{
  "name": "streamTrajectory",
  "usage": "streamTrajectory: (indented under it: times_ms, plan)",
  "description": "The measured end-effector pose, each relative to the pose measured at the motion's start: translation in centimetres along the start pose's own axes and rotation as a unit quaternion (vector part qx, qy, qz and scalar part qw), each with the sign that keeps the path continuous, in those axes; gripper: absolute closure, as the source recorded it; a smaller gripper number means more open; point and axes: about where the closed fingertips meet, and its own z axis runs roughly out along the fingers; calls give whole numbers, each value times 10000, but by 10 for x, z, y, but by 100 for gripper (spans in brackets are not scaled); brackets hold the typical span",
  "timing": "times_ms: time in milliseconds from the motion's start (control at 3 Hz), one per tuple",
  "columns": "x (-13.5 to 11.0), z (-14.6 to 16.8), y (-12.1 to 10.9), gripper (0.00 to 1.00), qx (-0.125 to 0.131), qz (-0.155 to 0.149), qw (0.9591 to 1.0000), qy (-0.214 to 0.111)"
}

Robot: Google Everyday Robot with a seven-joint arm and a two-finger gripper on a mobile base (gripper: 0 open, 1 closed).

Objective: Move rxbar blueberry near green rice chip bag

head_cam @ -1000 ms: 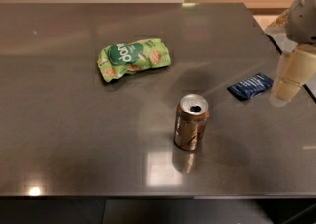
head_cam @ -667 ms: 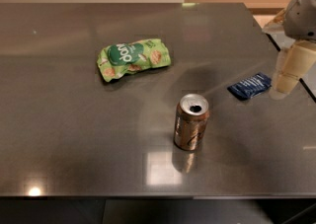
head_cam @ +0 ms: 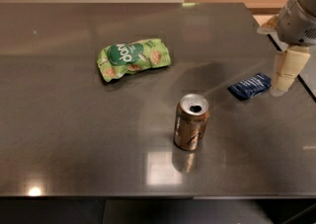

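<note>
The rxbar blueberry point(head_cam: 250, 86), a small flat dark blue wrapper, lies on the right side of the dark table point(head_cam: 74, 134). The green rice chip bag point(head_cam: 133, 58), puffy light green with a dark green round logo, lies left of centre toward the back. My gripper point(head_cam: 282, 89) hangs from the arm at the right edge. It is just right of the rxbar and a little above the table surface, apart from the wrapper and holding nothing.
A bronze soda can point(head_cam: 191, 122) stands upright with its top open in the middle front, between the rxbar and the bag but nearer the front edge. The table's right edge point(head_cam: 296, 77) runs just past the gripper.
The gripper has moved down slightly beside the rxbar. The rxbar, can and bag have not moved.
</note>
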Motion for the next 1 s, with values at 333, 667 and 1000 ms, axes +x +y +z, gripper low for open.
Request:
streamTrajectory:
  times_ms: [333, 667, 1000]
  plan:
    - [10, 18, -11, 0, -125, -414, 9991, 1]
    - [18, 40, -17, 0, -474, -974, 9941, -89]
    - [24, 56, -20, 0, -645, -1352, 9884, -235]
